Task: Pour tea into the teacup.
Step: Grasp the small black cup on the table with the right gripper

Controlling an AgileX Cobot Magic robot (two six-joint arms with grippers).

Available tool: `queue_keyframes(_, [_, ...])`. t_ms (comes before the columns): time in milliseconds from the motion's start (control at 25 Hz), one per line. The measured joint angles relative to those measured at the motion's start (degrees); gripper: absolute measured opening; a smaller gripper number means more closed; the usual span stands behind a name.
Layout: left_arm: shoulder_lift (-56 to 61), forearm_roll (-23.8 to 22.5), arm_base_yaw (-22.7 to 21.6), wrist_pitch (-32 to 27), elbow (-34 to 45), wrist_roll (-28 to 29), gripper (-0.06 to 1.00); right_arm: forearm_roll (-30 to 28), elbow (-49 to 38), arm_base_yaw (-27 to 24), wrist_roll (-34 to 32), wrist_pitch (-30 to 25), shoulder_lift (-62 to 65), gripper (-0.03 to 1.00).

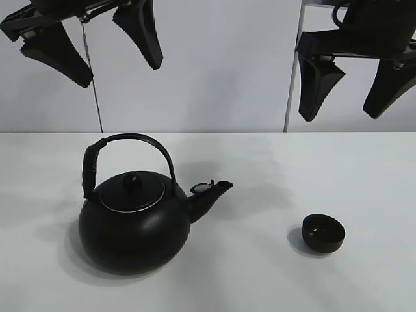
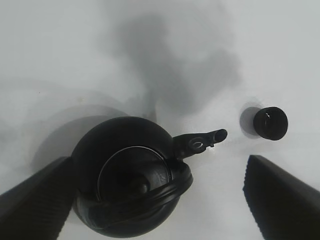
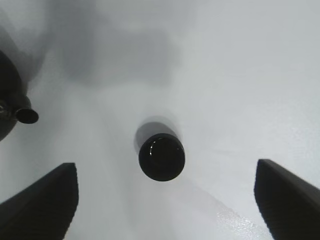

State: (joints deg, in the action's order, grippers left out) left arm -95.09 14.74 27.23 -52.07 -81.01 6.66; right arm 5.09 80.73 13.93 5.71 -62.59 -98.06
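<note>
A big round black kettle [image 1: 133, 224] with an arched handle [image 1: 130, 140] stands on the white table's left half, spout [image 1: 211, 193] pointing right. The small black teacup [image 1: 323, 233] sits apart to the right of it. No tea shows. My left gripper [image 1: 107, 49] hangs open high above the kettle [image 2: 127, 175], holding nothing. High over the teacup [image 3: 161, 157], my right gripper [image 1: 354, 88] is open and empty too. The left wrist view also shows the teacup [image 2: 270, 123] beyond the spout [image 2: 202, 142].
The white table [image 1: 260, 273] runs to a pale back wall. Two thin vertical poles [image 1: 289, 97] stand behind it. Shadows of the arms lie on the tabletop around the kettle.
</note>
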Motion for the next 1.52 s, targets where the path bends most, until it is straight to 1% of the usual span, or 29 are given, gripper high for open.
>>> queue_keyframes(200, [0.0,0.0,0.0,0.0,0.0,0.0,0.65,-1.0,-0.1,0.4,1.3,0.1,0.0,0.63])
queue_keyframes(280, [0.0,0.0,0.0,0.0,0.0,0.0,0.65,-1.9,-1.3,2.1,1.5,1.4,0.1,0.63])
queue_keyframes(360, [0.0,0.0,0.0,0.0,0.0,0.0,0.65,-3.2,-4.3,4.5,1.2,3.8,0.1,0.63])
queue_keyframes(440, [0.0,0.0,0.0,0.0,0.0,0.0,0.65,-5.1,-7.9,7.3,-1.4,7.4,0.1,0.63])
queue_keyframes(520, [0.0,0.0,0.0,0.0,0.0,0.0,0.65,-6.5,-11.6,8.9,-4.3,10.6,0.1,0.63])
queue_keyframes(640, [0.0,0.0,0.0,0.0,0.0,0.0,0.65,-8.4,-15.5,9.2,-7.2,14.2,0.1,0.63])
queue_keyframes(800, [0.0,0.0,0.0,0.0,0.0,0.0,0.65,-10.6,-18.6,9.0,-9.0,16.3,0.1,0.63])
queue_keyframes(1120, [0.0,0.0,0.0,0.0,0.0,0.0,0.65,-11.1,-23.1,9.0,-11.9,22.8,0.4,0.63])
queue_keyframes(1520, [0.0,0.0,0.0,0.0,0.0,0.0,0.65,-11.6,-25.8,9.0,-14.8,26.5,-0.3,0.63])
